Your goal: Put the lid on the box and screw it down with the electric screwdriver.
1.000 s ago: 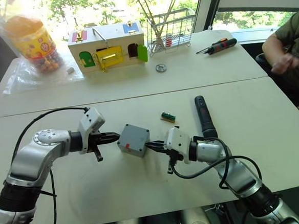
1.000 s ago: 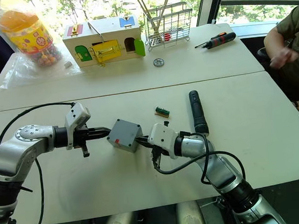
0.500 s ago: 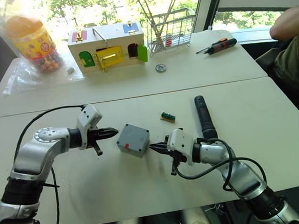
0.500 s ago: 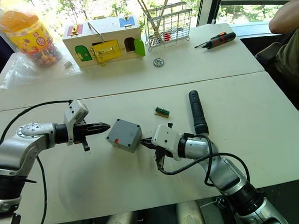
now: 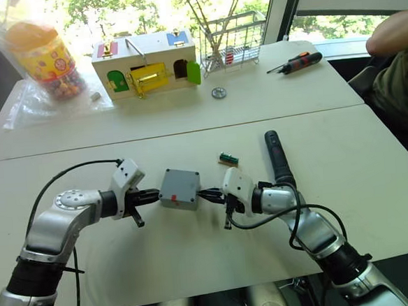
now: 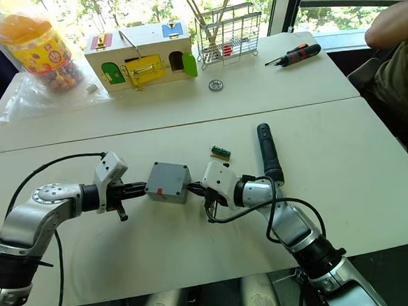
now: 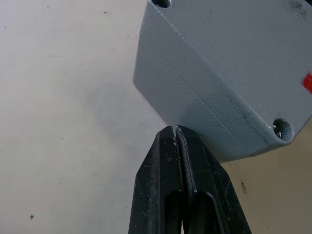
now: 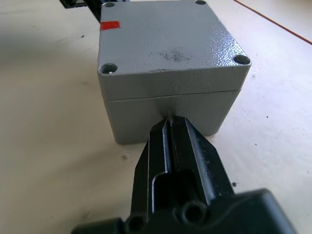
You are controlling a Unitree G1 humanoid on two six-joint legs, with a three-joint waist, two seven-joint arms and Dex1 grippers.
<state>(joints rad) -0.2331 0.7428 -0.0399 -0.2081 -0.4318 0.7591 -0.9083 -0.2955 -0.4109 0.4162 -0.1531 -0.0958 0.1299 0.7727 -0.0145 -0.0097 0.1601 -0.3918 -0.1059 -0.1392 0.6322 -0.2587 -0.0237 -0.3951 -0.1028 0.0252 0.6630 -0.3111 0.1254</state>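
Observation:
The grey box (image 5: 179, 188) stands on the table between my two grippers. The lid (image 8: 170, 44) lies on top of it, with a seam running under it and a screw hole in each corner. A red mark (image 8: 109, 25) sits by the corner toward my left gripper. My left gripper (image 5: 156, 193) is shut, its tips touching the box's left side. My right gripper (image 5: 205, 193) is shut too, its tips against the right side just below the seam. The electric screwdriver (image 5: 277, 158) lies flat on the table to the right of my right gripper.
A small green part (image 5: 227, 158) lies to the right of the box and a little further back. Across the far table stand a wooden box (image 5: 145, 62) with coloured doors, a wire rack (image 5: 234, 39), a candy jar (image 5: 43, 56), a metal disc (image 5: 219, 92) and an orange-and-black hand screwdriver (image 5: 297, 62). A person (image 5: 396, 48) sits at far right.
Half a second ago both grippers stood a little off the box; now both touch its sides. The box has turned slightly and sits squarer to me.

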